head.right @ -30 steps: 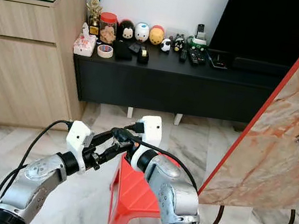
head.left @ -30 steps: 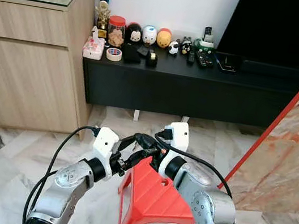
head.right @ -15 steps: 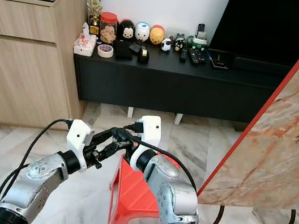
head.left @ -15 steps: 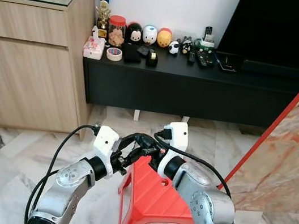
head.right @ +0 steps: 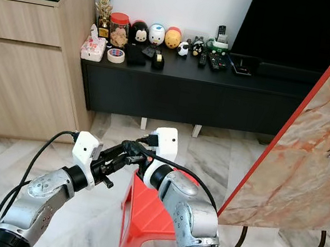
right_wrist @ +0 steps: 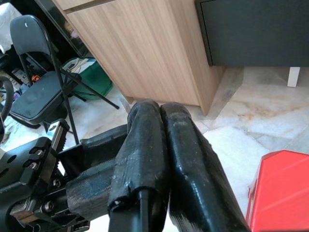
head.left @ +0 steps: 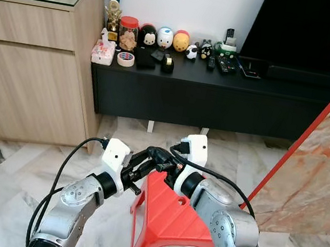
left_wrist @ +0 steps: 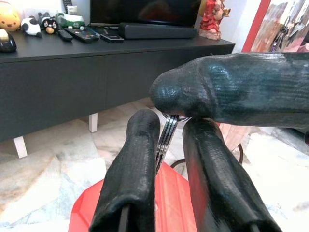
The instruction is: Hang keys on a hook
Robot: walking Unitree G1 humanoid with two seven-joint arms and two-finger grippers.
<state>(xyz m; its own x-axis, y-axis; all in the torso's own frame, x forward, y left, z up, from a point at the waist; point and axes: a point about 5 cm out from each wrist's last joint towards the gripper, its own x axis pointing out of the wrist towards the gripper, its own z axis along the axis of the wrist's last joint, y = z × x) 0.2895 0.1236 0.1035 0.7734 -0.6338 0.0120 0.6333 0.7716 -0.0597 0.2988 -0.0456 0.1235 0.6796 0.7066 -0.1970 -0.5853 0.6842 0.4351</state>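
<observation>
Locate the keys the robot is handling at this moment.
The keys hang between the left gripper's two black fingers, with the right gripper pinching their ring from above, in front of the robot over the red stool.

A: Lighting? Even, bright daylight-like; soft glare on pale marble floor tiles (head.left: 12, 167)
B: Focus? Head views sharp; wrist views blur the near black rubber fingers (left_wrist: 130, 179), background crisp

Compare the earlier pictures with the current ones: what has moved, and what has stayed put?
The left gripper has shifted slightly, its fingers rising toward the right gripper. The keys hang between the left fingers under the right fingertips. The red stool and marble board are unchanged.
</observation>
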